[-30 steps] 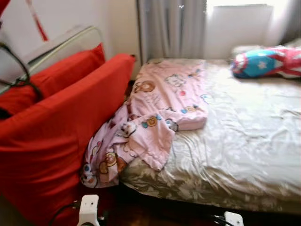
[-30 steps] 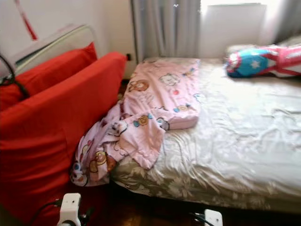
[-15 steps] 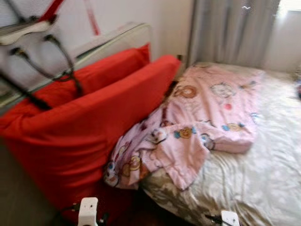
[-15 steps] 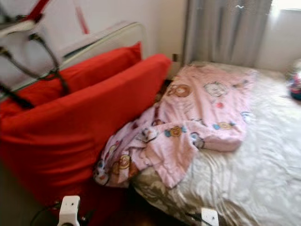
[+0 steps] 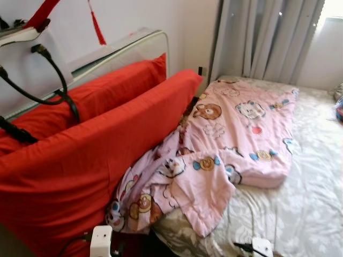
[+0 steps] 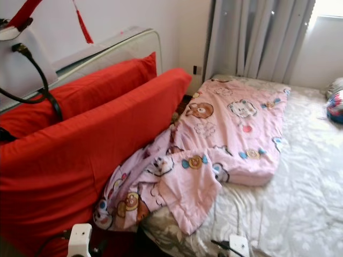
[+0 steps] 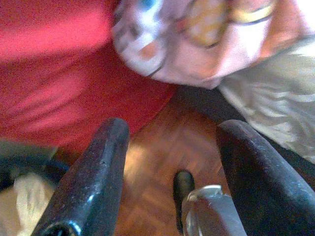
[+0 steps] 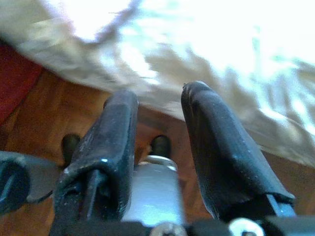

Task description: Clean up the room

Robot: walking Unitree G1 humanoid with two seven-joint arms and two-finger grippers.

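Both end effectors, left (image 7: pixel 170 162) and right (image 8: pixel 160 147), hang parted and empty, in motion, below the bed's (image 5: pixel 316 176) slipping pink blanket (image 5: pixel 225 144).

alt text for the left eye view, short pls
A pink cartoon-print blanket lies rumpled on a bed, one end spilling off the bed's edge against a folded red mattress. Grey curtains hang behind the bed, and black bag handles droop over the red mattress.
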